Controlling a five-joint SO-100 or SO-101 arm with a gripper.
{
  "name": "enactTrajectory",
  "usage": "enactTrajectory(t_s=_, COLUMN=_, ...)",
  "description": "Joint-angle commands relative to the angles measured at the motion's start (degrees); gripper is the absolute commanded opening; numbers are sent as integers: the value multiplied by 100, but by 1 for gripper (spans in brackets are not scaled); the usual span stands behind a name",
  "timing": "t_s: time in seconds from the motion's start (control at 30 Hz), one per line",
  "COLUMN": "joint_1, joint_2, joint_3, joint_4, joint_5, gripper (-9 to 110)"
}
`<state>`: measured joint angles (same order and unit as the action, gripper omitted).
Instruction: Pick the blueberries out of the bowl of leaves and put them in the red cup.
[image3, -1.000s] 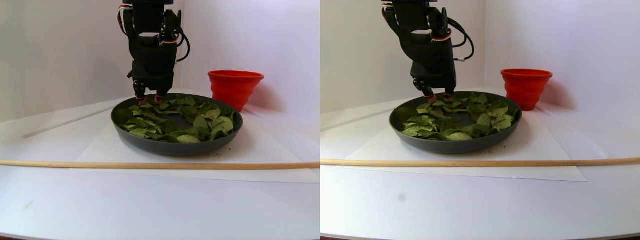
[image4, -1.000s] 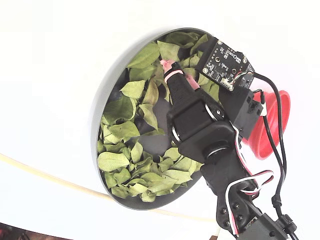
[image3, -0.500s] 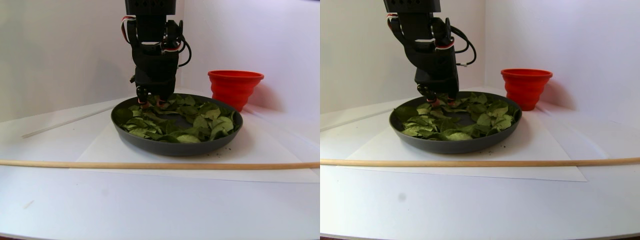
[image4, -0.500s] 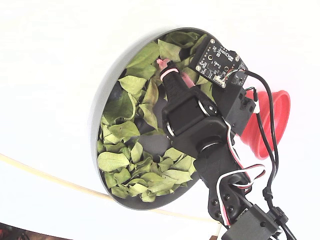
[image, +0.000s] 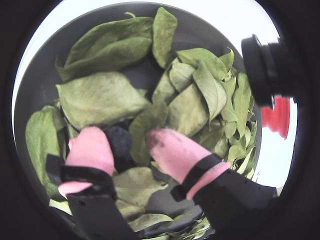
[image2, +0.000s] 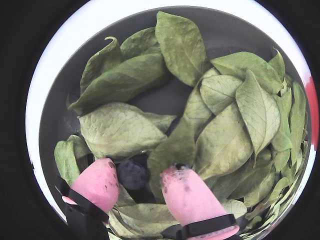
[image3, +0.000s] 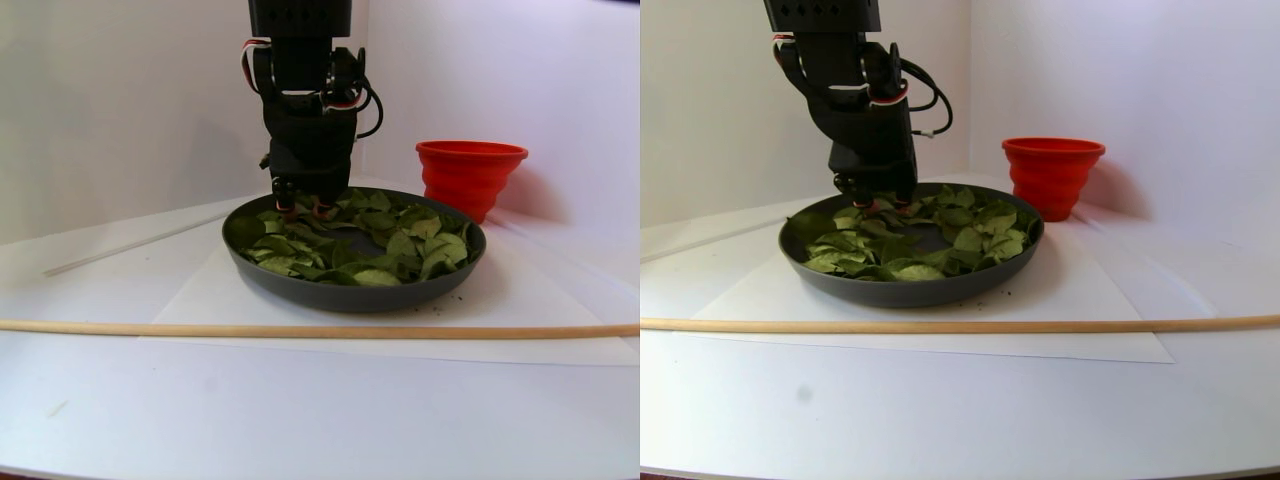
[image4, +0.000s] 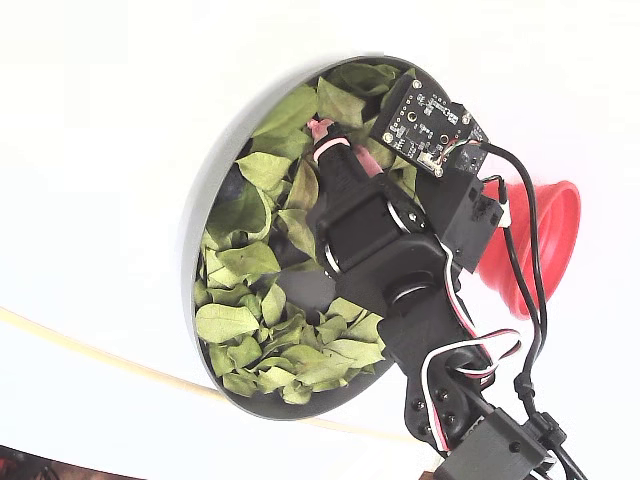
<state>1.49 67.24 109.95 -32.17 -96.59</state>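
Observation:
Both wrist views look down on my gripper, which is mostly closed. Its pink fingertips stand among the leaves with one dark blueberry between them, close to the left finger. The dark grey bowl is full of green leaves. In the stereo pair view the gripper is down at the bowl's far left part. The red cup stands just beyond the bowl's right side, partly behind the arm in the fixed view.
A long wooden stick lies across the table in front of the bowl. A white sheet lies under the bowl. White walls close off the back and right. The arm's cables hang over the cup side.
The arm has sunk a little and shifted slightly left in the fixed view, bringing the fingertips lower into the leaves at the bowl's far part.

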Motion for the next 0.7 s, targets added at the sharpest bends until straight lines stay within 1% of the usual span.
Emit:
enactTrajectory(t_s=0.0, joint_1=9, joint_2=88, joint_3=-114, joint_4=-114, joint_5=35, gripper=16)
enactTrajectory(t_s=0.67, joint_1=18, joint_2=-105, joint_3=-70, joint_4=-176, joint_5=-88, gripper=10)
